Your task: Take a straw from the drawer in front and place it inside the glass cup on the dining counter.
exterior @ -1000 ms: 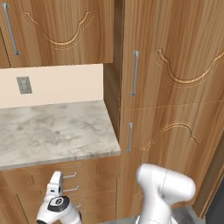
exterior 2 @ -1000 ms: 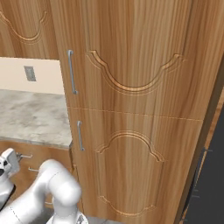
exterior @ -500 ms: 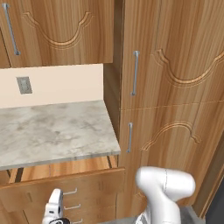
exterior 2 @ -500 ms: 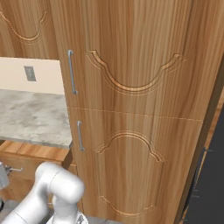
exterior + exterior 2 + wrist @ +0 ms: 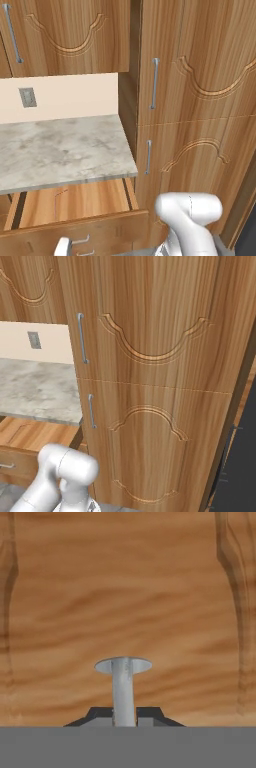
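The drawer (image 5: 75,202) of brown wood stands pulled out under the marbled worktop and shows its lighter wood inside; it is also at the lower left of the right base view (image 5: 30,437). A very thin reddish line, the straw (image 5: 59,196), lies on the drawer's floor. In the hand view my gripper (image 5: 124,715) is shut on the drawer's silver handle (image 5: 123,684), one dark fingertip on each side of its post, right against the wood front. The gripper's white body (image 5: 63,247) pokes up at the bottom edge of the left base view. The glass cup and the dining counter are out of view.
A grey marbled worktop (image 5: 60,147) overhangs the back of the drawer. Tall wood cabinet doors with silver bar handles (image 5: 155,82) stand to the right. Upper cabinets hang above, and a wall outlet (image 5: 27,97) sits on the beige backsplash. Narrower drawer fronts lie below.
The drawer has slid out from shut to well open. My gripper has drawn back toward the base with the handle in it and dropped to the picture's bottom edge.
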Robot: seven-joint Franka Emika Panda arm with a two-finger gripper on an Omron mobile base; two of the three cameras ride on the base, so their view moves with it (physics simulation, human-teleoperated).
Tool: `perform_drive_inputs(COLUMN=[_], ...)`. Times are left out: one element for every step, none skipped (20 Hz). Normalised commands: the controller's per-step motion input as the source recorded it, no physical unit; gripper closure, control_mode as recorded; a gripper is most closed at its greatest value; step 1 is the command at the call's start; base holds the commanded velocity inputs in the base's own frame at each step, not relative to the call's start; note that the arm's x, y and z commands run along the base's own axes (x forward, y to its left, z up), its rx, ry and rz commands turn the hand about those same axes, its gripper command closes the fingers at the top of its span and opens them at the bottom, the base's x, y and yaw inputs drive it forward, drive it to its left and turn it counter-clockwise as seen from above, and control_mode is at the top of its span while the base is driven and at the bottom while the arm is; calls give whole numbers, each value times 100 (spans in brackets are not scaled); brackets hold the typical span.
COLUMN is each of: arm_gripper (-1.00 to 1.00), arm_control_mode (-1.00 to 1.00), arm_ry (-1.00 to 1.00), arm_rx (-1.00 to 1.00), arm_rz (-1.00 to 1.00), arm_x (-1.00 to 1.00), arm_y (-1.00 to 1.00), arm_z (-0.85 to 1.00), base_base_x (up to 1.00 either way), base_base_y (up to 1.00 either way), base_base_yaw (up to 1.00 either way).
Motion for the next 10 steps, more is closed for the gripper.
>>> perform_drive_inputs(arm_gripper=[100,100,100,100,100,100,100,100,100,100], arm_control_mode=[-100,-100,-100,-100,-100,-100,-100,-100,-100,-100], arm_ry=[5,5,5,4,1,1,0,1,4,4], arm_rx=[0,0,0,0,0,0,0,0,0,0], arm_rz=[0,0,0,0,0,0,0,0,0,0], arm_x=[-79,-75,-64,-56,-51,-46,-51,-44,-43,-38], arm_y=[0,0,0,0,0,0,0,0,0,0], arm_z=[0,0,0,0,0,0,0,0,0,0], base_base_x=[0,0,0,0,0,0,0,0,0,0], base_base_y=[0,0,0,0,0,0,0,0,0,0], base_base_yaw=[0,0,0,0,0,0,0,0,0,0])
